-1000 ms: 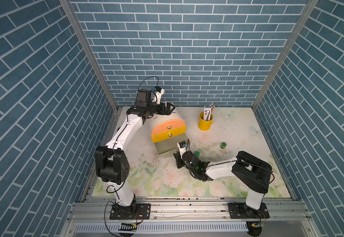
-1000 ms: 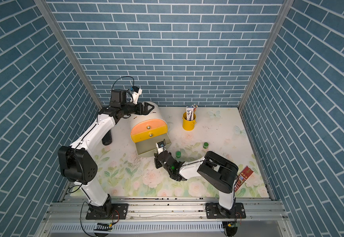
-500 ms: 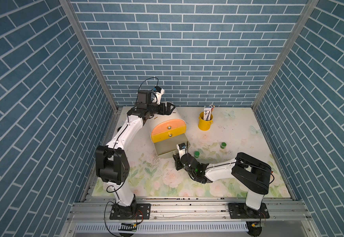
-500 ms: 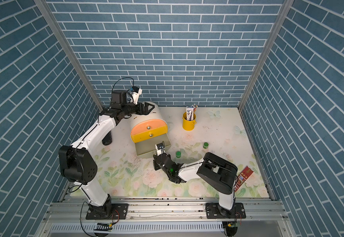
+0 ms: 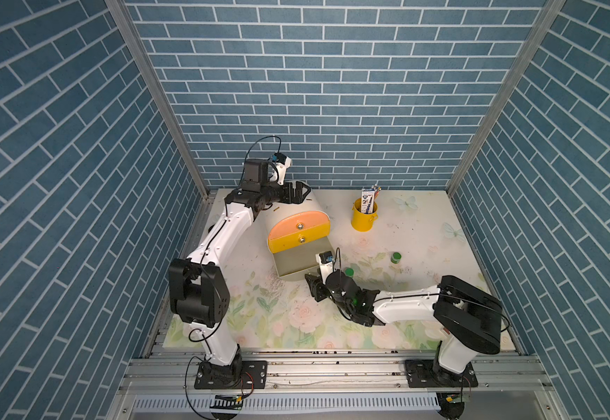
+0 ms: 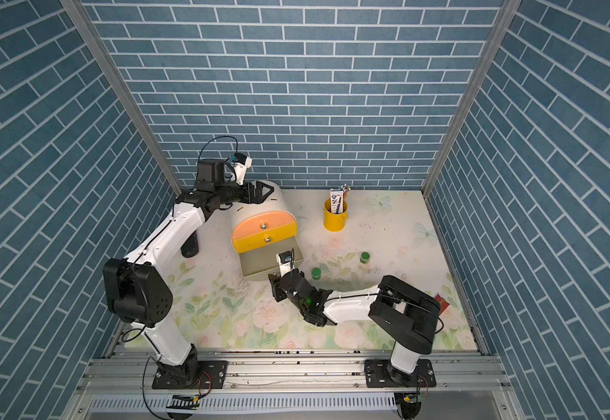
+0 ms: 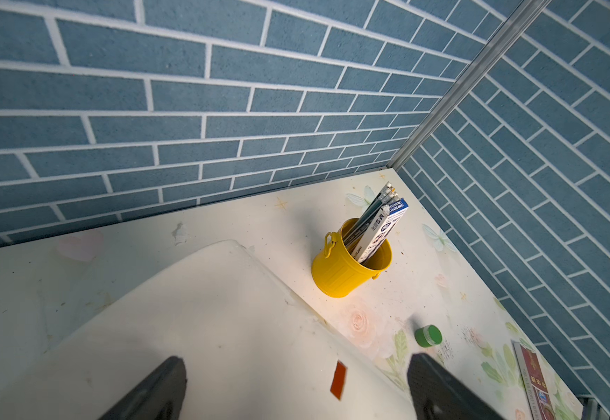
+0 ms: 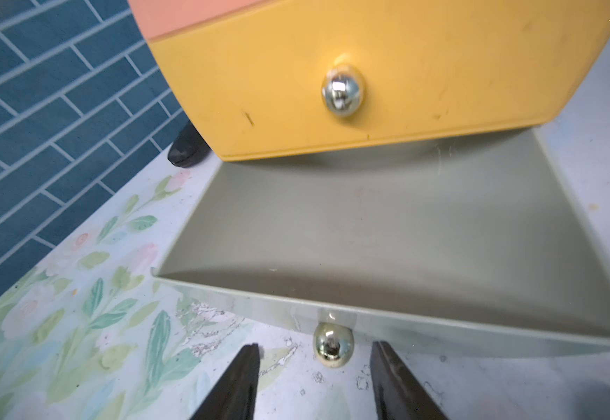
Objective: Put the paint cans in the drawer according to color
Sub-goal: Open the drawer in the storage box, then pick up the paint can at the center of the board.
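The drawer cabinet (image 5: pixel 298 214) is cream with peach and yellow fronts shut. Its grey bottom drawer (image 5: pixel 292 263) is pulled out and looks empty in the right wrist view (image 8: pixel 369 232). My right gripper (image 5: pixel 313 288) (image 8: pixel 314 348) sits low in front of it, open, with the grey drawer's brass knob (image 8: pixel 333 344) between the fingers and untouched. My left gripper (image 5: pixel 298 192) (image 7: pixel 296 363) rests open over the cabinet's rear top. Two green-lidded paint cans (image 5: pixel 349 272) (image 5: pixel 396 257) stand on the mat right of the drawer; one green-lidded can (image 7: pixel 429 335) shows in the left wrist view.
A yellow bucket (image 5: pixel 364 216) (image 7: pixel 350 269) with pencils and a box stands at the back right. A red booklet (image 6: pixel 441 302) lies near the right wall. A black object (image 6: pixel 189 245) stands left of the cabinet. Blue brick walls enclose the floral mat (image 5: pixel 278 320).
My right gripper was shut on the grey drawer's knob and has now opened off it. The left arm has not moved.
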`<state>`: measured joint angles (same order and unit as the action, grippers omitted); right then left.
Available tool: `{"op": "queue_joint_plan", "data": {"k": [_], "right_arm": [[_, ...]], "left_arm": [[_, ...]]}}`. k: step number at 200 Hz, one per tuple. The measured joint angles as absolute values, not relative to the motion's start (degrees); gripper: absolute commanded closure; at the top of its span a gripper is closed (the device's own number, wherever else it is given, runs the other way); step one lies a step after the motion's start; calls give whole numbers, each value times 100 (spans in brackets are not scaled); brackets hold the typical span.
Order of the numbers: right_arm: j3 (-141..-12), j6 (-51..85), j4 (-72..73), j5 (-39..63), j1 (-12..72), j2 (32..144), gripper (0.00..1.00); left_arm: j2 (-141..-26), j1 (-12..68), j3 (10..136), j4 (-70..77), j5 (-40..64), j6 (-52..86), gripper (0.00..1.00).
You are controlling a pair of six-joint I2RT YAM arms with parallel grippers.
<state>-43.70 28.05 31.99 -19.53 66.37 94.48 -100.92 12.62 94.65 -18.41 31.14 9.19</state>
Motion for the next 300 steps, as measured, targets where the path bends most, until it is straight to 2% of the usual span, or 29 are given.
{"op": "queue_joint_plan", "data": {"k": [56, 106, 155, 190, 230, 300], "right_arm": [[-4425, 2606, 2008, -1970, 6160, 8189, 44], [-4423, 2539, 941, -1809, 4803, 7000, 44], [-4368, 2456, 143, -1507, 3330, 6104, 45], [-4219, 2414, -290, -1144, 2187, 5684, 43], [-3975, 2622, -528, -521, 919, 5369, 43], [-3798, 3044, -659, 283, -329, 4947, 43]], "left_arm": [[-9415, 1594, 9371, -2171, 2766, 919, 0], [-8392, 2733, 8698, -1949, 2058, 998, 2], [-8431, 3868, 8256, -1756, 1273, 1179, 3], [-9024, 4613, 8294, -1468, 888, 1256, 3], [-10350, 5323, 8831, -1203, 676, 1317, 4], [-12862, 5787, 10814, -1066, 357, 1306, 5]]}}
